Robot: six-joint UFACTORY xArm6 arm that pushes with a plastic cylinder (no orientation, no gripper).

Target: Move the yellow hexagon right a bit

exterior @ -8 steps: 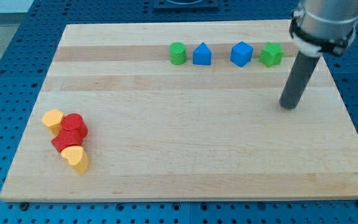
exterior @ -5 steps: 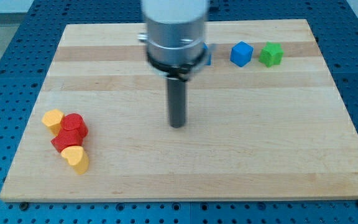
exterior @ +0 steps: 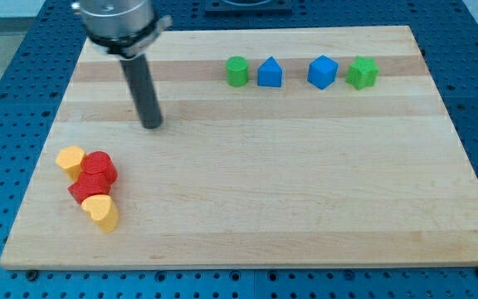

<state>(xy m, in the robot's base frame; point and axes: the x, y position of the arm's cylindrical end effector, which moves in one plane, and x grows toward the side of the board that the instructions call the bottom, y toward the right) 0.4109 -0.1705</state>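
Yellow hexagon (exterior: 70,159) at the table's (exterior: 305,208) left edge, touching the upper of two red blocks (exterior: 99,167) (exterior: 85,188); a yellow heart (exterior: 100,211) closes the cluster below. My tip (exterior: 152,125) stands up and to the right of the hexagon, well apart, so the hexagon lies down-left of it. A rightward push needs contact on the hexagon's left face, and the red block sits in its path. No pincer is fitted; the rod holds nothing. Since the earlier frames the tip has crossed from the table's right side to the upper left; no block has shifted, including the green (exterior: 236,71) (exterior: 362,73) and blue (exterior: 270,73) (exterior: 323,71) row at top.
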